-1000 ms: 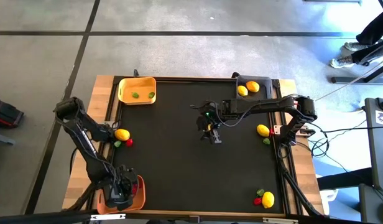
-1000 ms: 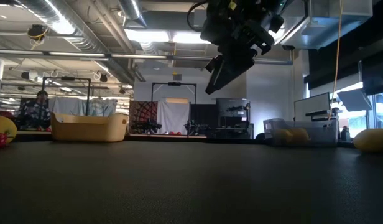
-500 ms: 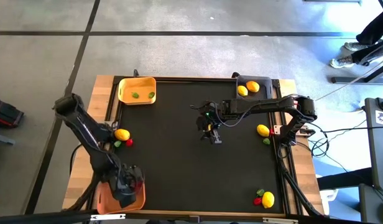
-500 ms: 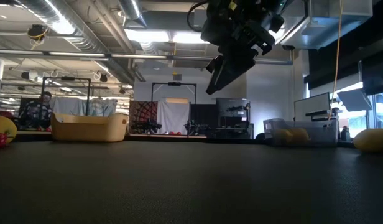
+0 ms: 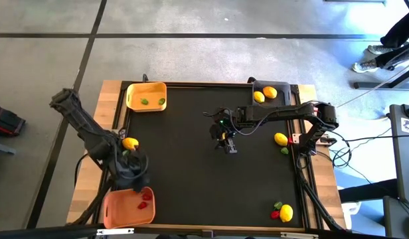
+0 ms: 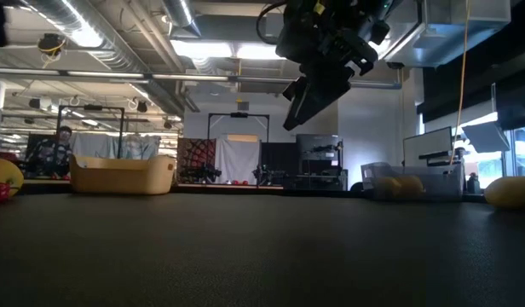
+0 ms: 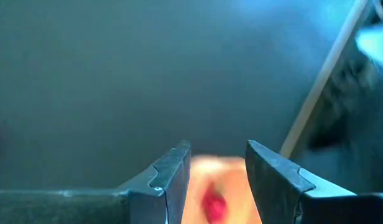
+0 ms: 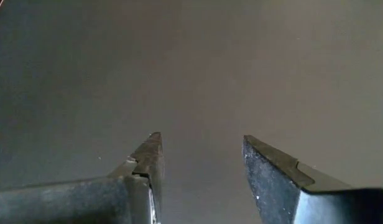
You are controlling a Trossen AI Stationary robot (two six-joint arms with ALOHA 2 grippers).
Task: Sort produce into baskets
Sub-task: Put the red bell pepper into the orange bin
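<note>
Reds [image 5: 147,196] lie in orange basket [image 5: 115,209], sorted by colour. Left end effector [image 5: 133,174] above basket's rim, fingers parted, empty. Right end effector [image 5: 229,145] parted, empty, mid-desk. Lemon [image 5: 130,143] loose nearby.

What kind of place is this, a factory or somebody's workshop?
Most likely a robotics lab or testing hall: exposed ceiling ducts and strip lights, equipment racks beyond the table, a polished concrete floor, and cables trailing off the black work table.
</note>
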